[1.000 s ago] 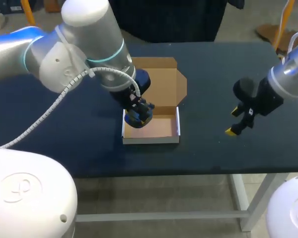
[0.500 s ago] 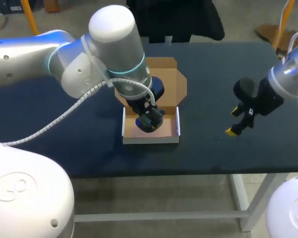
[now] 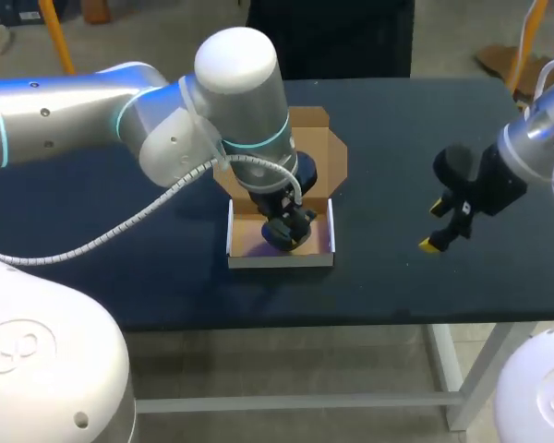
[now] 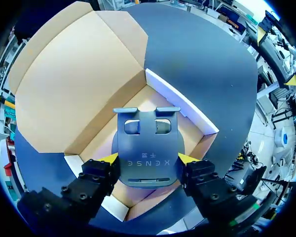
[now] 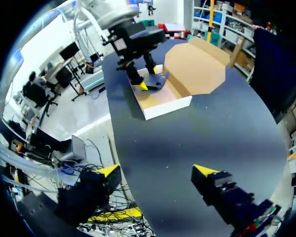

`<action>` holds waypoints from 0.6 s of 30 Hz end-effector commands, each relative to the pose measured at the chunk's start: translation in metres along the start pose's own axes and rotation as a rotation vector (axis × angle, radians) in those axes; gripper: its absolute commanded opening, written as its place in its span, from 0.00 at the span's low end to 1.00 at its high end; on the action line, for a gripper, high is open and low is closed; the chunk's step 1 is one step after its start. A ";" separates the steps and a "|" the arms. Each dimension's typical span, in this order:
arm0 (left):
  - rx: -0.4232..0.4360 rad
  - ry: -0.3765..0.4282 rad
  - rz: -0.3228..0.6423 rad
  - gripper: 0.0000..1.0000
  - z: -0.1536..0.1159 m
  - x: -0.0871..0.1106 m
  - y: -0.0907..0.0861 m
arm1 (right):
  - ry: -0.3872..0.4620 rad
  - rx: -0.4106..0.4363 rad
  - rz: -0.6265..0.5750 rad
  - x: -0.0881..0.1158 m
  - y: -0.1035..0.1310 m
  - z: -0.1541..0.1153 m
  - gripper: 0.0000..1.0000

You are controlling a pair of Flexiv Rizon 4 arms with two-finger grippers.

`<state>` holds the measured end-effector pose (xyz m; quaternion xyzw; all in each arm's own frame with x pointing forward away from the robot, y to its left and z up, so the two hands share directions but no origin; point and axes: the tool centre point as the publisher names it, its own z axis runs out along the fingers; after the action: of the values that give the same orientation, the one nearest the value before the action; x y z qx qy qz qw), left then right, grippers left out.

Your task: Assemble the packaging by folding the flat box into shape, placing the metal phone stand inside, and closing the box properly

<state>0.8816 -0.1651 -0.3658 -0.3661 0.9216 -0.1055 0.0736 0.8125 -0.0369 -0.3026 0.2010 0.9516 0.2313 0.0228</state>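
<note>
Currently, stand [image 4: 147, 140] held inside box [image 3: 282, 260].
Left gripper [image 4: 147, 159] is clamped on the stand, low within the open box; right gripper [image 5: 156, 171], fingers apart, hangs well aside over the table [image 3: 397, 277].

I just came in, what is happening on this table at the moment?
The left claw is shut on the metal phone stand and holds it over the tray of the folded box, whose lid is open. Whether the stand rests on the bottom, I cannot tell. The right claw is open and empty, apart from the box, above the table.
</note>
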 end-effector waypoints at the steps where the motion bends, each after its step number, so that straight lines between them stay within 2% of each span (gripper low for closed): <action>1: -0.012 -0.014 -0.008 0.00 0.009 0.000 -0.005 | 0.004 -0.002 -0.001 0.000 -0.001 -0.002 1.00; 18: -0.058 -0.001 -0.031 0.00 0.030 -0.016 0.000 | 0.004 -0.002 -0.001 0.000 -0.001 -0.002 1.00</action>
<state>0.8957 -0.1559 -0.3905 -0.3817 0.9183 -0.0837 0.0630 0.8121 -0.0371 -0.3024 0.2012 0.9516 0.2312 0.0231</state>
